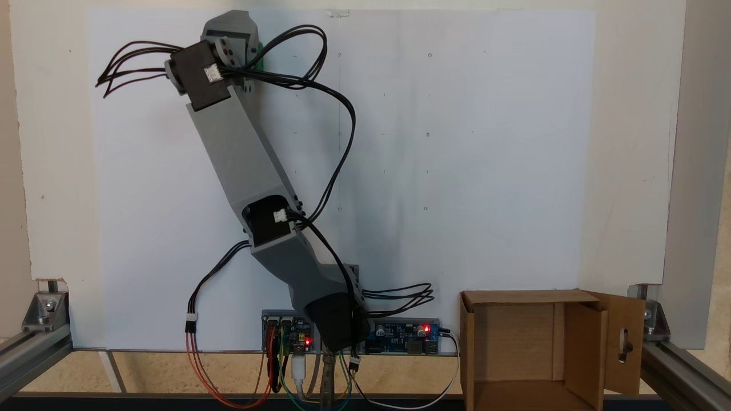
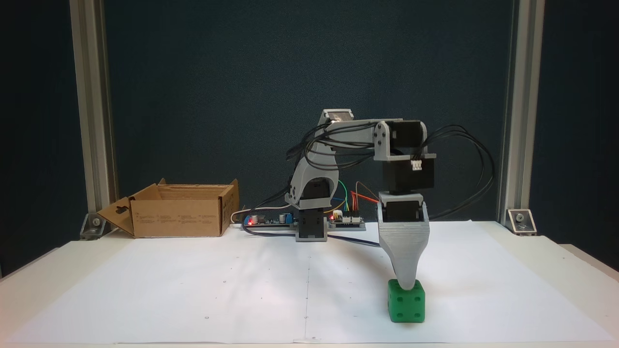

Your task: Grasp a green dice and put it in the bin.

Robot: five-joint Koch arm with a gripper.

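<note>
Fixed view from the front, read from left to right: the bin, a brown cardboard box with its flaps open and one flap carrying a slot-shaped cut-out, stands at the back left of the tabletop, which is covered by a white paper sheet. To its right, at the back centre, sit the circuit boards with red lights and coloured wires, and the arm's base rises from between them. The arm reaches forward and to the right, with black cables looping off its wrist. Its grey pincer points down at a slant, and its tip meets the top of the green dice, which rests on the paper in the front right area, well apart from the bin. Only one grey finger shows from this side, so whether the pincer is apart or clamped on the dice cannot be told. Seen from above in a fixed view, the arm stretches toward the upper left over the paper, a sliver of green shows beside the pincer body, and the bin stands open at the lower right, its slotted flap turned out to the right
</note>
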